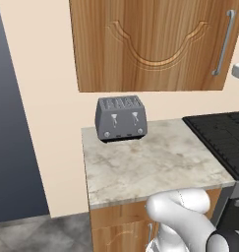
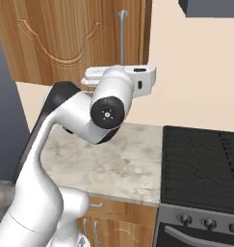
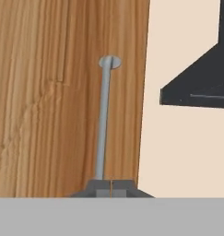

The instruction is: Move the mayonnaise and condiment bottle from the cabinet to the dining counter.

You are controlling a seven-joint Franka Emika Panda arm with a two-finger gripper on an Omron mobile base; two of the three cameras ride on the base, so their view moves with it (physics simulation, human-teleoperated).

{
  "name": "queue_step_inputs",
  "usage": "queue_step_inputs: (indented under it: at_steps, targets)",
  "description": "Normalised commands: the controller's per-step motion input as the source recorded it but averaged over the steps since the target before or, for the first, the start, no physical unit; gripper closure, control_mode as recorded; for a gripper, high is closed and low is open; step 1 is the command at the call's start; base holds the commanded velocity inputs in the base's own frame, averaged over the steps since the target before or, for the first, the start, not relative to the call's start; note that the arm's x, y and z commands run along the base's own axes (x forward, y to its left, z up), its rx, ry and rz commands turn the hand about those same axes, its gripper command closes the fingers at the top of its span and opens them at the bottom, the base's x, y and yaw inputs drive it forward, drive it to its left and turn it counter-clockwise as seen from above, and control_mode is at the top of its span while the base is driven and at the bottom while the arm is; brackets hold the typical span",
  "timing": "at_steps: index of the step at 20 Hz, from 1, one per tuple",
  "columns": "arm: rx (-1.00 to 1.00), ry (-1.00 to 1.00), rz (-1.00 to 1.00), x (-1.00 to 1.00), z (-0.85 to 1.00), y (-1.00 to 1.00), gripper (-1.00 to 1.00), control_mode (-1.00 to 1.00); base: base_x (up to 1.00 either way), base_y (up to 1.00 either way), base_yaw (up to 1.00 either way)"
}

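The wooden wall cabinet with a carved arched door [image 1: 150,44] fills the upper part of the left base view, its door closed. In the hand view, the gripper [image 3: 111,186] has its two dark tips pressed together, at the lower end of the long grey bar handle [image 3: 103,120]. I cannot tell if they hold it. A grey toaster [image 1: 121,118] stands on the small marble counter [image 1: 150,167]

You've got a glossy white arm [image 2: 65,125], fat rounded links w/ dark grey-black joint bands; right base view shows a round black end cap [image 2: 107,113] w/ a small centre mark. The wrist block is white w/ a small dark slot on its side. In the hand view, the hand [image 3: 111,188] ends in two small dark grey, squared tips.
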Motion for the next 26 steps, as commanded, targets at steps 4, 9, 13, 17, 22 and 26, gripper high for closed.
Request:
queue_step_inputs:
  at_steps: [4,9,13,17,22,26]
  targets:
    - [0.14,0.05,0.20,0.14,0.01,-0.67,1.00,-1.00,0.00,0.00,0.00]
    - [0.23,0.10,0.18,0.15,0.00,-0.50,1.00,-1.00,0.00,0.00,0.00]
    - [0.28,0.35,0.18,0.37,0.00,-0.23,1.00,-1.00,0.00,0.00,0.00]
    - [0.30,0.34,0.19,0.29,0.00,-0.27,1.00,-1.00,0.00,0.00,0.00]
    - [0.37,0.14,0.17,0.25,-0.01,-0.26,1.00,-1.00,0.00,0.00,0.00]
    - [0.38,0.01,0.16,0.34,-0.18,-0.08,1.00,-1.00,0.00,0.00,0.00]
